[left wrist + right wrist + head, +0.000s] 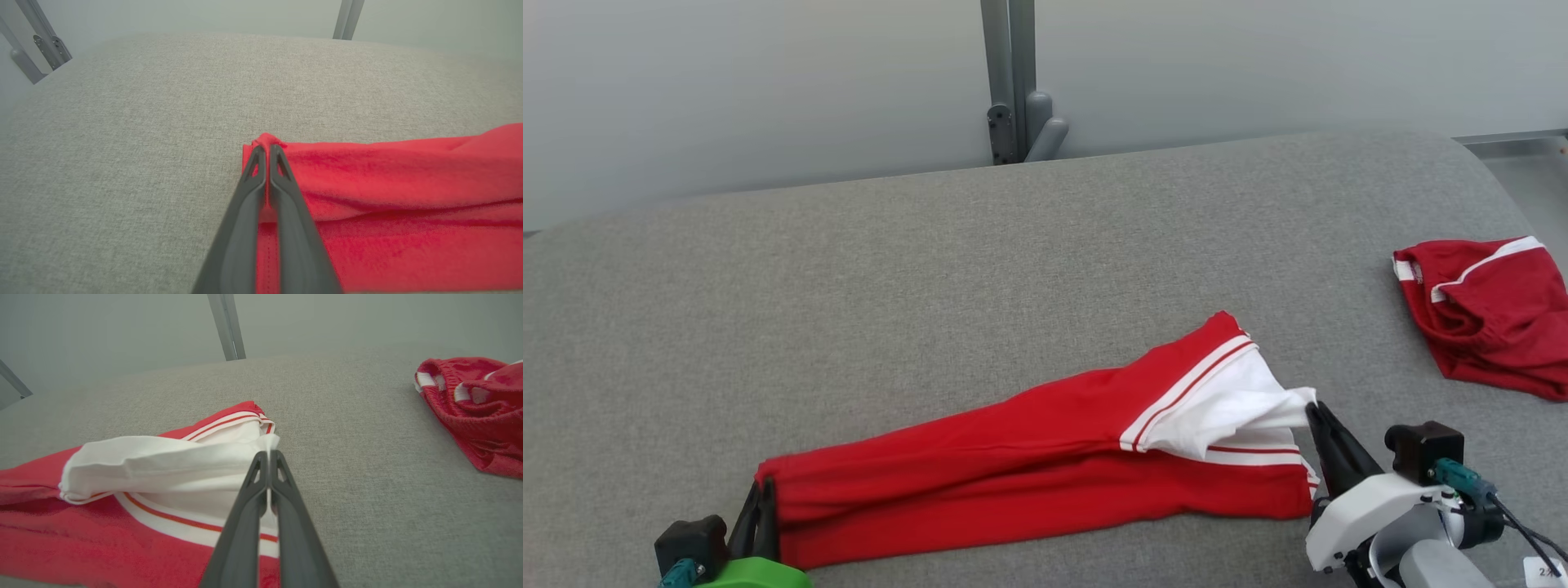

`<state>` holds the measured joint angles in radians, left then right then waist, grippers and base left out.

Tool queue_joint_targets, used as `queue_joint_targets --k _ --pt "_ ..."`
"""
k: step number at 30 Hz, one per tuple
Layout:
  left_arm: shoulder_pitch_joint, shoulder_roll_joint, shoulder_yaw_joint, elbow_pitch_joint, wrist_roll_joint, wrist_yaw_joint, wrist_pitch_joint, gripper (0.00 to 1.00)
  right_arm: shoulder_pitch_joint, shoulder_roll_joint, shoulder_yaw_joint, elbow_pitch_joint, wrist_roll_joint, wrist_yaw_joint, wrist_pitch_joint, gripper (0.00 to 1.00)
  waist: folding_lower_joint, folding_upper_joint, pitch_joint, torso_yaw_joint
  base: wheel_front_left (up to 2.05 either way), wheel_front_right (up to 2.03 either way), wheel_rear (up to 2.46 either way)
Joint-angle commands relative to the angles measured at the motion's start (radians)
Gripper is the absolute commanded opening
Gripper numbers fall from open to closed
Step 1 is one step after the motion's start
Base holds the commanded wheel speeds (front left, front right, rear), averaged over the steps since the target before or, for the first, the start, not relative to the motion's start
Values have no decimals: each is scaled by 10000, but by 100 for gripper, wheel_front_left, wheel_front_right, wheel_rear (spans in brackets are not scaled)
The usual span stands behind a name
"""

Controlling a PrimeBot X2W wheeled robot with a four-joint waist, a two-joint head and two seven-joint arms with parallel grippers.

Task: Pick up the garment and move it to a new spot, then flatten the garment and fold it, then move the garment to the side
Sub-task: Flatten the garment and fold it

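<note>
A red garment with a white end and red-and-white stripes (1045, 449) lies stretched in a long band across the front of the grey padded table (931, 286). My left gripper (764, 490) is shut on the garment's red left end (269, 141), its fingers (245, 212) pinching a fold of cloth. My right gripper (1313, 408) is shut on the white edge at the right end (267, 447), lifting that corner slightly off the surface. The white part (163, 457) bunches up between the stripes.
A second, darker red garment with white trim (1486, 314) lies crumpled at the table's right edge (474, 408). A grey post with a bracket (1013, 82) stands behind the table against a pale wall. Bare grey surface spreads across the left and back.
</note>
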<state>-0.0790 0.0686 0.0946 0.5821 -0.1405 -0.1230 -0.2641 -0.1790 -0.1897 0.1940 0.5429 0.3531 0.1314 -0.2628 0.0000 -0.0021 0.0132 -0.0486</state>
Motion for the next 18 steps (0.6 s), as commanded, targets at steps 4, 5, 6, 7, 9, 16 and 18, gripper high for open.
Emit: queue_joint_targets --k 4,5,6,7,9,16,18 --pt "151 -36 265 201 59 133 3 100 304 162 -225 126 118 -16 -24 100 0 21 -92 -236 0 0 0" --pt "143 -26 344 138 114 244 3 100 280 182 -335 38 173 -16 -24 100 0 21 -81 -241 0 0 0" --pt "202 -32 440 94 149 361 3 100 306 195 -415 -25 175 -16 -24 100 0 21 -83 -240 0 0 0" --pt "283 -48 562 -7 168 497 3 100 333 189 -510 -118 143 -16 -24 100 0 21 -87 -237 0 0 0" --pt "473 -84 656 -237 253 638 3 100 413 174 -724 -234 40 -16 -24 100 0 21 -93 -211 0 0 0" --pt "994 -153 656 -894 268 734 3 100 258 295 -1083 -430 -217 -14 -24 100 0 21 -123 149 0 0 0" --pt "1045 -163 547 -1052 204 740 3 100 155 317 -1056 -272 -296 -14 -24 100 0 21 -115 306 0 0 0"
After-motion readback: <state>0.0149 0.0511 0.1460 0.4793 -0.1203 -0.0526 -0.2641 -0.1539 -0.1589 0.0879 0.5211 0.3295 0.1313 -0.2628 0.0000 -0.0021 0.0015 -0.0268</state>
